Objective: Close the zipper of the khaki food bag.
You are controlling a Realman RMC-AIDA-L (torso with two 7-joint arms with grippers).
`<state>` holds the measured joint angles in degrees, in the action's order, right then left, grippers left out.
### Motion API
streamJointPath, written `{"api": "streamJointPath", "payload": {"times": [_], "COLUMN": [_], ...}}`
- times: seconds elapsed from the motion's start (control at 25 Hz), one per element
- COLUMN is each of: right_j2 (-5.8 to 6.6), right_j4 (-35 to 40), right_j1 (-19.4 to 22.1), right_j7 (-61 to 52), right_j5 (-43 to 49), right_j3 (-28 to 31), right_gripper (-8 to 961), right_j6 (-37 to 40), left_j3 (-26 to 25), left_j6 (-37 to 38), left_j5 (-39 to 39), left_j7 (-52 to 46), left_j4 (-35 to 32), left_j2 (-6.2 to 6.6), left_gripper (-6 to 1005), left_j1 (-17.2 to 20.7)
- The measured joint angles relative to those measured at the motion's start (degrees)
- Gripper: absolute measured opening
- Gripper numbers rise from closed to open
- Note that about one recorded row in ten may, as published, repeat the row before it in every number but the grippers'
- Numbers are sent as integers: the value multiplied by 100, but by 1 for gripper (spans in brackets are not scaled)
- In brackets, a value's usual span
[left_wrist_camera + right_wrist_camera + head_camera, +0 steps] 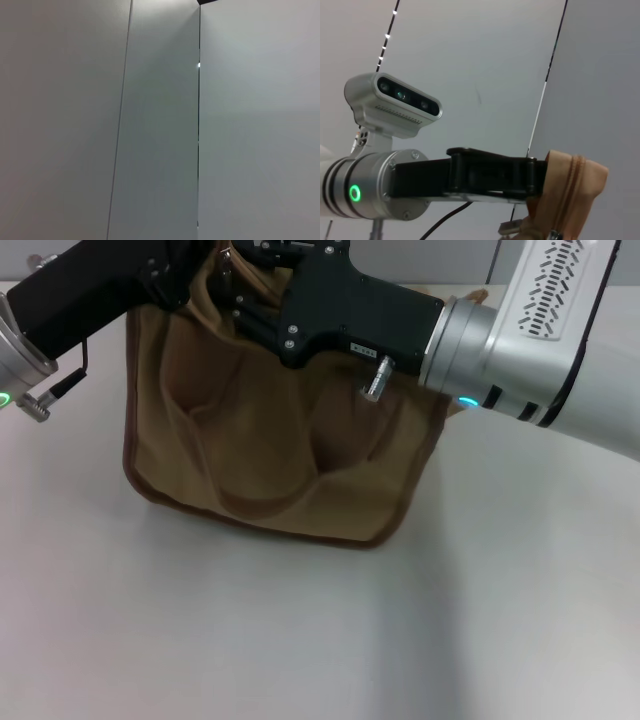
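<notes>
The khaki food bag (270,460) sits on the table (300,640) close in front of me, and farther back my left gripper (540,177) pinches its top end where the zipper (572,195) runs, while my right gripper (250,300) is over the top and I cannot tell its grip.

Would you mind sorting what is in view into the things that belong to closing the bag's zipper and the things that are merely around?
Part of the job:
- khaki food bag
- zipper, running along the bag's pinched corner
- left gripper, shut on that corner
- right gripper, at the bag's top; grip hidden

Merely around:
- white table
- grey wall panels
</notes>
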<state>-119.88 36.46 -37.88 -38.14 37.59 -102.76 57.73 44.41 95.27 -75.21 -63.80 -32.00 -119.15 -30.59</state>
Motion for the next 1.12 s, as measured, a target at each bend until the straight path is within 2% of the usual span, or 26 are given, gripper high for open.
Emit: {"api": "streamJointPath", "payload": {"times": [0.2, 0.48, 0.68, 0.88, 1.0, 1.12], "right_j2": [-2, 0, 0, 0, 1, 1], "right_j4": [-31, 2, 28, -8, -24, -45], "right_j1": [31, 84, 334, 492, 624, 870], "right_j7": [183, 279, 281, 323, 377, 77], "right_j5": [-516, -553, -593, -1049, -1246, -1281], "right_j3": [-31, -204, -134, -80, -75, -31], "right_gripper": [420, 420, 421, 421, 421, 421], "right_j6": [-71, 74, 357, 452, 790, 1569], "left_j3": [24, 32, 33, 30, 11, 6], "left_j6": [3, 6, 7, 15, 22, 48], "left_j5": [23, 89, 96, 95, 96, 98], "left_j7": [-1, 65, 84, 135, 137, 139], "left_j4": [0, 88, 89, 128, 149, 150], "left_j2": [-5, -3, -3, -3, -3, -3], "left_gripper": [37, 38, 39, 40, 41, 41], "left_j1": [17, 26, 49, 68, 79, 103]}}
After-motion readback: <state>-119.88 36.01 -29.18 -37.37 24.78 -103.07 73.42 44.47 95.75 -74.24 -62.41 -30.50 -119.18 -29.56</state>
